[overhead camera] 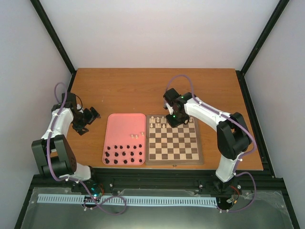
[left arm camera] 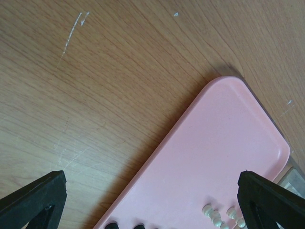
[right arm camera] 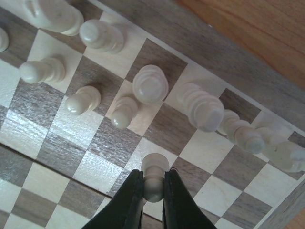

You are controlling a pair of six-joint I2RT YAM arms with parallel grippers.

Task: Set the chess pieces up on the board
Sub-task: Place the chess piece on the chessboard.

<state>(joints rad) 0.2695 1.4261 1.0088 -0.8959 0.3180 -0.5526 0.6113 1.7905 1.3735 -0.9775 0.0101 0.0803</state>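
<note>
Chess pieces (overhead camera: 159, 122) of cream-white, tiny beside the squares, stand in two short rows on the far left part of the square wooden board (overhead camera: 176, 145) of light and dark brown checks. In the right wrist view they are pawns and taller turned figures crowded near the board's brown border (right arm camera: 224, 57).

The right gripper (overhead camera: 174, 119) hangs over that far edge of the board, its black fingers (right arm camera: 128, 200) pinched narrow on a small cream-white pawn (right arm camera: 155, 167). The pawn is upright between them, over the squares just on the near side of the standing rows; whether its base touches the board is hidden.

A flat pink rectangular tray (overhead camera: 121, 129) lies touching the board's left side. It holds tiny black figures (overhead camera: 124, 155) at its near end and a few more cream-white ones (overhead camera: 136, 136) by the board-side rim.

The left gripper (overhead camera: 90, 116) is further left of the board, beyond the tray, spread wide with nothing between its fingers, above the orange-brown wooden table (left arm camera: 119, 71).
</note>
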